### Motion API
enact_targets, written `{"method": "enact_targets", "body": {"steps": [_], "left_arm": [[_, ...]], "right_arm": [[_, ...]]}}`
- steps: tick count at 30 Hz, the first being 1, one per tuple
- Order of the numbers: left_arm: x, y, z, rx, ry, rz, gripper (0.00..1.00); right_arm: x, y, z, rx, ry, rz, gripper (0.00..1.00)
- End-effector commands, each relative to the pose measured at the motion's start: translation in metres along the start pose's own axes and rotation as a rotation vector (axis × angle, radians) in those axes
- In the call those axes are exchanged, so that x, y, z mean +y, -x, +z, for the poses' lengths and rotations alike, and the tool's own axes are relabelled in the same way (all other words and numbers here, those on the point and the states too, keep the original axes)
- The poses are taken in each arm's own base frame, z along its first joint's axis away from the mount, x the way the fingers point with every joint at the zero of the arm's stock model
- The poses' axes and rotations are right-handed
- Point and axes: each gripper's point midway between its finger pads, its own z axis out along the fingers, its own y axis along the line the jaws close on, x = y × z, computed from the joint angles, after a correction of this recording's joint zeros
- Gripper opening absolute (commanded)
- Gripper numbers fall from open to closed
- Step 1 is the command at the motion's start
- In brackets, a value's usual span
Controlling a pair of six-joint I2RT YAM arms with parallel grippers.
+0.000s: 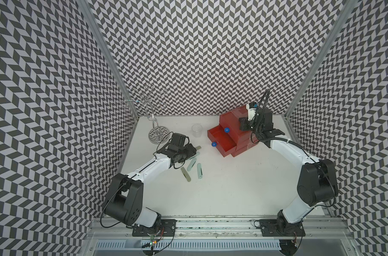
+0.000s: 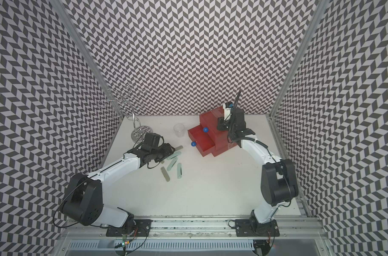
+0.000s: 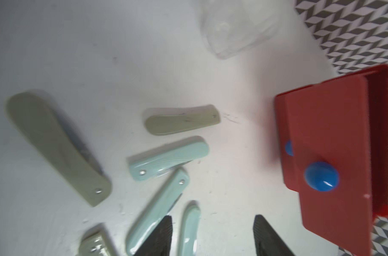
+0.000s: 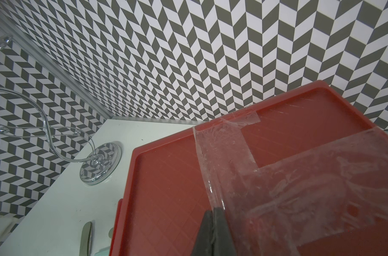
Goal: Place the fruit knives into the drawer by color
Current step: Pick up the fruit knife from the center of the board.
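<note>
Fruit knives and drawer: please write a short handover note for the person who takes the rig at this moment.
Left gripper: open, empty, low over the knives.
Right gripper: shut, holding nothing, at the taped top of the drawer box.
Knives: three mint knives and three grey-olive knives show, all on the table.
Done: one drawer pulled out; no knife shows inside.
Left: sort all six by color; no peach knife in view.
</note>
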Motion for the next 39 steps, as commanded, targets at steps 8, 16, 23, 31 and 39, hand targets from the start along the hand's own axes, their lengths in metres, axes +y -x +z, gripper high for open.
{"method": "enact_targets", "body": {"steps": [8,16,23,31,39], "left_arm": [[-0.021,0.045,0.034,0.053,0.065,0.230,0.65],[-0.028,0.049,0.072,0.092,0.176,0.483,0.83],[-0.037,0.046,0.091,0.060,0.217,0.593,0.85],[-0.029,0.047,0.106,0.081,0.296,0.617,0.79],[-0.017,0.045,0.110,0.099,0.342,0.623,0.74]], "right_arm": [[-0.032,-0.187,0.009,0.566,-0.094,0.148,0.00],[-0.031,-0.191,0.012,0.573,-0.085,0.151,0.00],[-0.033,-0.193,0.012,0.578,-0.087,0.150,0.00],[-0.033,-0.194,0.013,0.580,-0.086,0.152,0.00],[-0.033,-0.194,0.013,0.581,-0.089,0.152,0.00]]}}
